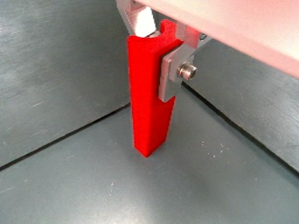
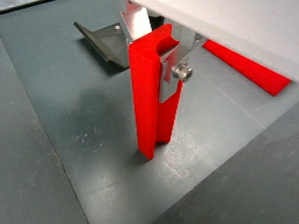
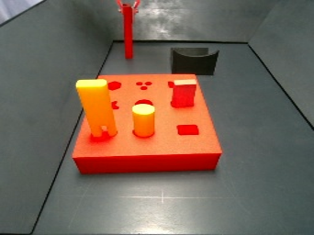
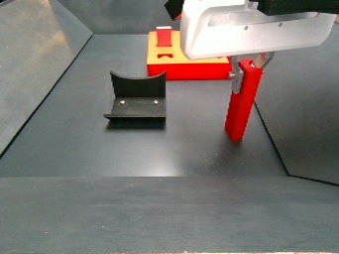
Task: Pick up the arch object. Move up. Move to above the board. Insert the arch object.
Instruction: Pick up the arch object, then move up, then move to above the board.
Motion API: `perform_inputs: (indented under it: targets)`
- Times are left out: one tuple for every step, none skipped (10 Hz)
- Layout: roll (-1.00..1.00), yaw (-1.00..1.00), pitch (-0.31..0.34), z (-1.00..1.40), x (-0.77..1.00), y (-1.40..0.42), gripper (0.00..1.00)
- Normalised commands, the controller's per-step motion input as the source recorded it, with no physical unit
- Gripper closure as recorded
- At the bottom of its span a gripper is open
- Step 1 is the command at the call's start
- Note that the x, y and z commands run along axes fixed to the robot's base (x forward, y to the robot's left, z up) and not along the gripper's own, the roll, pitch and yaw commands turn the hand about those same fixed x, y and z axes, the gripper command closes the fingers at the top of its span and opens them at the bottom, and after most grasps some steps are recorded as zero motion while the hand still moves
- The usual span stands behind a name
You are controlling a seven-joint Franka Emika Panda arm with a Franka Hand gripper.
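The arch object (image 1: 146,105) is a tall, slim, bright red bar standing upright, with a curved notch at its top end. My gripper (image 1: 158,48) is shut on its upper part, with a silver finger plate (image 1: 177,73) pressed against one side. This shows in both wrist views (image 2: 147,105). In a side view the bar (image 4: 239,104) hangs from the gripper (image 4: 243,67) with its lower end at or just above the grey floor. The board (image 3: 147,154) is a thick red slab, well apart from the bar (image 3: 127,37), which is at the far end.
The board carries a tall yellow-orange block (image 3: 94,108), a yellow cylinder (image 3: 143,119) and a red cube (image 3: 185,92). The dark fixture (image 4: 135,99) stands on the floor beside the bar, between it and a wall. Grey walls enclose the floor.
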Motion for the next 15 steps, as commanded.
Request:
perform_inputs:
  targets:
    - [0.0,0.0,0.0,0.0,0.0,0.0,1.0]
    - [0.0,0.0,0.0,0.0,0.0,0.0,1.0]
    - [0.0,0.0,0.0,0.0,0.0,0.0,1.0]
    - [0.0,0.0,0.0,0.0,0.0,0.0,1.0]
    - [0.0,0.0,0.0,0.0,0.0,0.0,1.0]
    - [0.0,0.0,0.0,0.83,0.0,0.0,1.0]
    - [0.01,0.05,0.005,0.81,0.02,0.07,1.0]
    - [0.02,0.04,0.033,0.7,0.01,0.06,1.0]
    - [0.03,0.02,0.055,0.57,0.01,0.04,1.0]
    - [0.05,0.01,0.076,0.43,0.0,0.03,1.0]
    - [0.06,0.01,0.091,0.25,0.0,0.02,1.0]
    - [-0.03,0.26,-0.039,1.0,0.58,0.07,1.0]
    - [-0.04,0.24,-0.008,0.99,0.6,0.06,1.0]
    - [-0.06,0.18,0.052,0.84,0.43,0.03,1.0]
    - [-0.06,0.13,0.074,0.66,0.28,0.02,1.0]
